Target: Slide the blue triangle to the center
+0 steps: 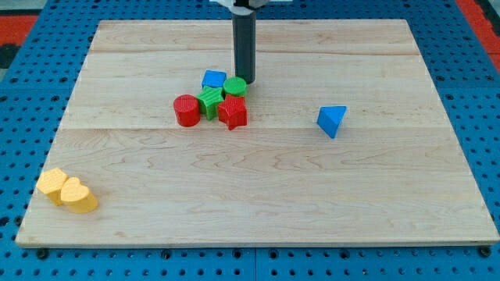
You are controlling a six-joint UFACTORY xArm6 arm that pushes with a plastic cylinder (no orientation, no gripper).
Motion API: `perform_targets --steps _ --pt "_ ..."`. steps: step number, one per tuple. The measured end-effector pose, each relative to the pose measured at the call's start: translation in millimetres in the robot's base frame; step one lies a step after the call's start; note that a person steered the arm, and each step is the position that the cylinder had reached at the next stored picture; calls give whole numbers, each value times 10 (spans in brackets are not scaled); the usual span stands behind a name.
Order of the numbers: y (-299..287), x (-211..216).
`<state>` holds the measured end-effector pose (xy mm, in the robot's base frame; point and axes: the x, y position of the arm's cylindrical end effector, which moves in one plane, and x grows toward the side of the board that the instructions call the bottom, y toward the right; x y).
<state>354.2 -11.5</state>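
The pale wooden board (258, 195) fills the frame, with a cluster of red, green and blue blocks (212, 100) just upper left of its middle and two yellow blocks (67, 191) at lower left. My tip (244, 80), a bare rod holding nothing, touches the cluster's upper right edge. The blue plastic triangle (332, 120) lies alone, well to the tip's lower right, right of centre; it has no clear long axis, one corner pointing toward the frame's bottom.

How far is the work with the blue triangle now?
Nothing looks done: the blue triangle lies alone toward the view's right. In hand: my tip is far from it, beside the green cylinder in the cluster. Left: go round the triangle and push it leftward to the center.
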Motion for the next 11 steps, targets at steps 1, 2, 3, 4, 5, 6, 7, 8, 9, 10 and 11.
perform_targets --steps 1,2,3,4,5,6,7,8,9,10,11 --pt "31 69" --pt "582 28" --pt "1392 393" --pt "1898 819" --pt "1901 969" --pt "1854 729" --pt "1544 841" --pt "1025 909" --pt "695 984" --pt "607 982" --pt "656 915"
